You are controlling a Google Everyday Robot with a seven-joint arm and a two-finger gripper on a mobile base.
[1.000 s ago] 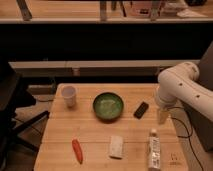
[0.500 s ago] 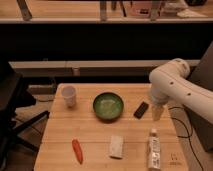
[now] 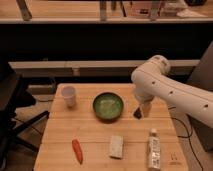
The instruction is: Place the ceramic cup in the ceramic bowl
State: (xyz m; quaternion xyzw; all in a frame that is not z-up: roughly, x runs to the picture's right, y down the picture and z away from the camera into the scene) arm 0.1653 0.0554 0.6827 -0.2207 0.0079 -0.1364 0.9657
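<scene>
Since the earlier view the robot's white arm has swung left across the right side of the wooden worktop, and its hand now hangs just to the right of the ceramic bowl, high above a small dark object lying there. Whether the hand is open or closed cannot be told, and nothing is seen in its hold. The ceramic cup, small, white and without a handle, stands upright at the far left of the worktop, well apart from the hand, with the bowl between them. The bowl, round and green with a darker rim, sits in the middle and looks empty. Nearer the viewer lie an orange carrot-like item at the left, a pale block in the middle and a white bottle on its side at the right. The step in hand appears to be the reach toward the cup, with no grasp made yet. The next move likely calls for carrying the hand on leftward past or above the bowl without knocking it, then lowering around the cup from above to close on its sides.
</scene>
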